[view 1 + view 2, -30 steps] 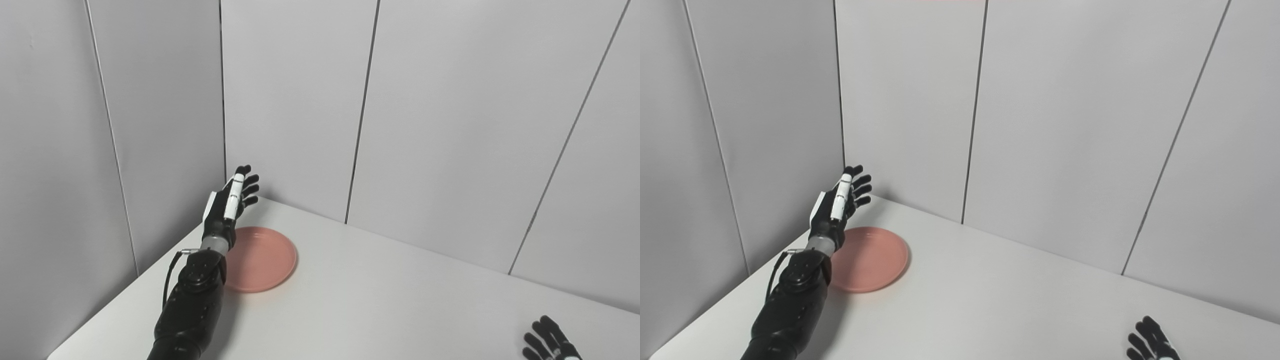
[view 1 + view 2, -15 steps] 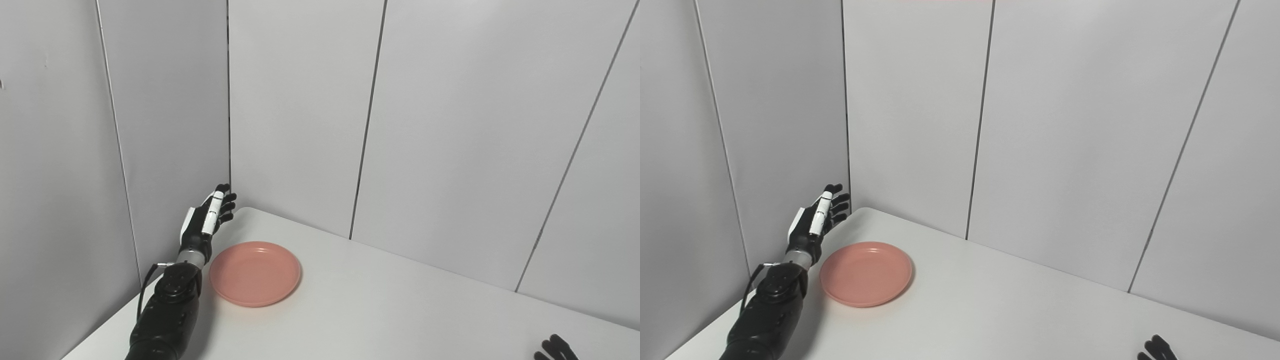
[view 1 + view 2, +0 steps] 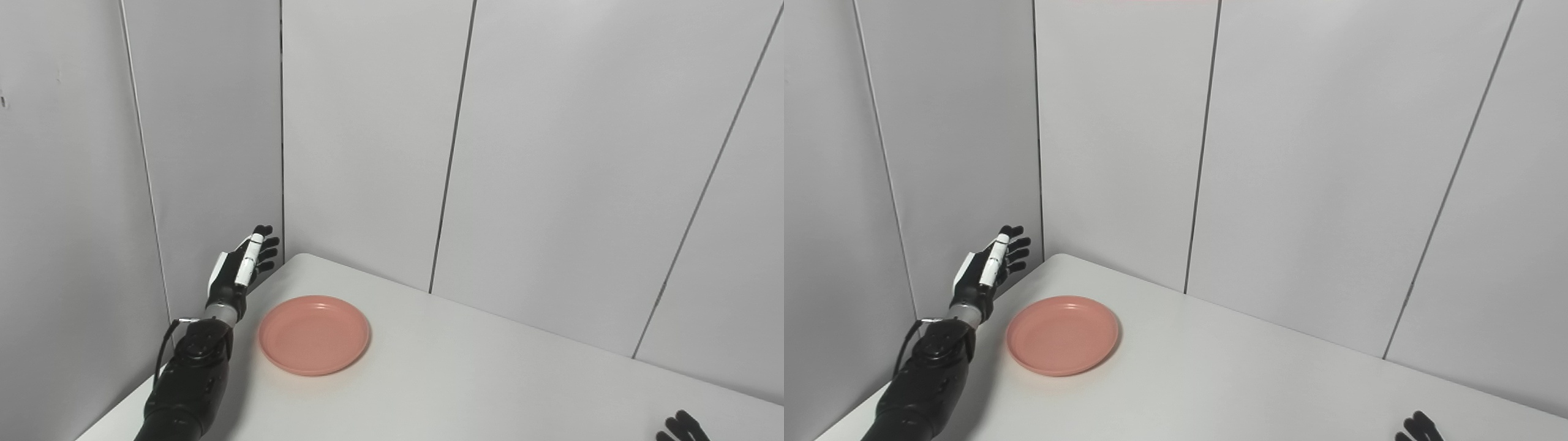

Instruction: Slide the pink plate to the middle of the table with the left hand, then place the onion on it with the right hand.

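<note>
Right now the pink plate point(image 3: 314, 334) sits at the far-left corner of the white table point(image 3: 465, 380). Left hand point(image 3: 239, 274) hovers just left of it, fingers spread, holding nothing. Right hand point(image 3: 1419, 427): only fingertips show, can't tell. Plate looks light, stiff, prob. slippery; push on its left rim.

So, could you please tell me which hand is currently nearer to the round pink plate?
The left hand, raised just beyond the round pink plate's left rim. The right hand barely shows at the bottom right corner, far away.
</note>
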